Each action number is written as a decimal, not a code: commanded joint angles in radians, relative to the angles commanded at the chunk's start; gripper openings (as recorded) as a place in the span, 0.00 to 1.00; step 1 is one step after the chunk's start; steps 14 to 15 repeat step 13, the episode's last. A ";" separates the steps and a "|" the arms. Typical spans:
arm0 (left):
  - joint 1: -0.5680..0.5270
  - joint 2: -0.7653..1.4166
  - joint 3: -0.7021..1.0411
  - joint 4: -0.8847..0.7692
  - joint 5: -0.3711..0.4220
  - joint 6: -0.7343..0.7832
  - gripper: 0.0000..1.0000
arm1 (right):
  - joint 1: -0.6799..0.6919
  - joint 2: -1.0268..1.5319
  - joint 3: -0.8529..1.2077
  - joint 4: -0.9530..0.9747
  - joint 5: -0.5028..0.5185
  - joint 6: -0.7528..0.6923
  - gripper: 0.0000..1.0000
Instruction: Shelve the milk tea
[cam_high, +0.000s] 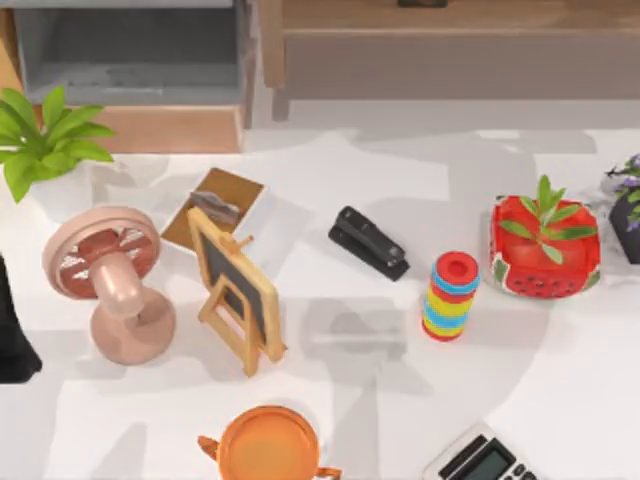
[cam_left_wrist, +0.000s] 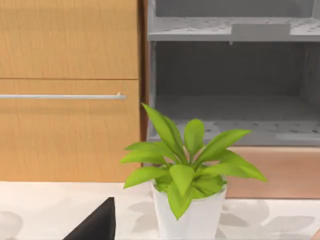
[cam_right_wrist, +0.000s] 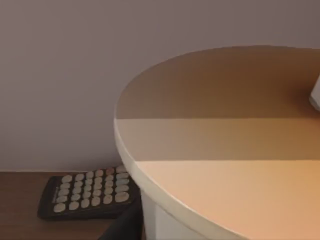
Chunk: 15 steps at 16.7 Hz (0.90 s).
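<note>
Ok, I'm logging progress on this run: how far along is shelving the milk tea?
Done: the milk tea is picked up; the grey shelf bay holds no drink where it is visible. In hand: the milk tea, in the right gripper; the left arm is at the table's left edge. Left: setting the milk tea down on the brown wooden shelf and letting go. The milk tea is the round-topped cup close up in the right wrist view.
</note>
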 joint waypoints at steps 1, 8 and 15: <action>0.000 0.000 0.000 0.000 0.000 0.000 1.00 | 0.000 0.000 0.000 0.000 0.000 0.000 0.53; 0.000 0.000 0.000 0.000 0.000 0.000 1.00 | 0.000 0.000 0.000 0.000 0.000 0.000 1.00; 0.000 0.000 0.000 0.000 0.000 0.000 1.00 | 0.000 0.000 0.000 0.000 0.000 0.000 1.00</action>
